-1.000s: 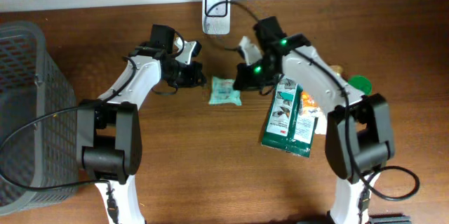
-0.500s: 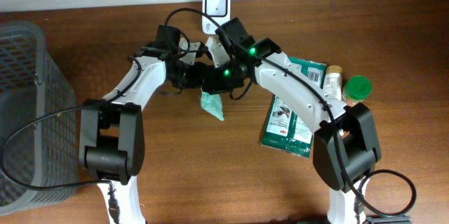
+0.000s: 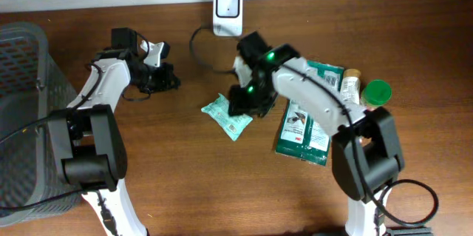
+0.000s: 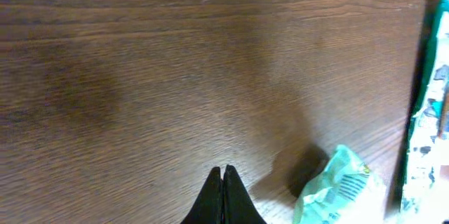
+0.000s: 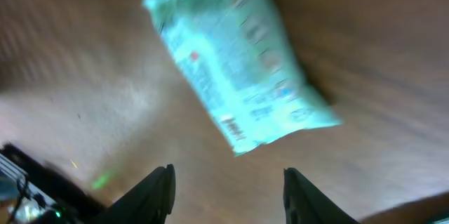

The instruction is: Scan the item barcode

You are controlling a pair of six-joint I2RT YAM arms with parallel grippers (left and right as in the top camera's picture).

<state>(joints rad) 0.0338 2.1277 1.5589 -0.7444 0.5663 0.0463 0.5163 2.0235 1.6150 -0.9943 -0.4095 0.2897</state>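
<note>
Though near, packet [image 5: 238, 76] beyond right jaws

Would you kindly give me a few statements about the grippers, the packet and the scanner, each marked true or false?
1. The left gripper is shut and empty. True.
2. The right gripper is clamped on the packet. False: it is open, and the packet lies free on the table, ahead of its fingers.
3. The scanner sits at the table's far edge. True.
4. A green-capped bottle sits right of the pouch. True.
5. The packet lies on the pouch. False: it lies on bare table, left of the pouch.
</note>
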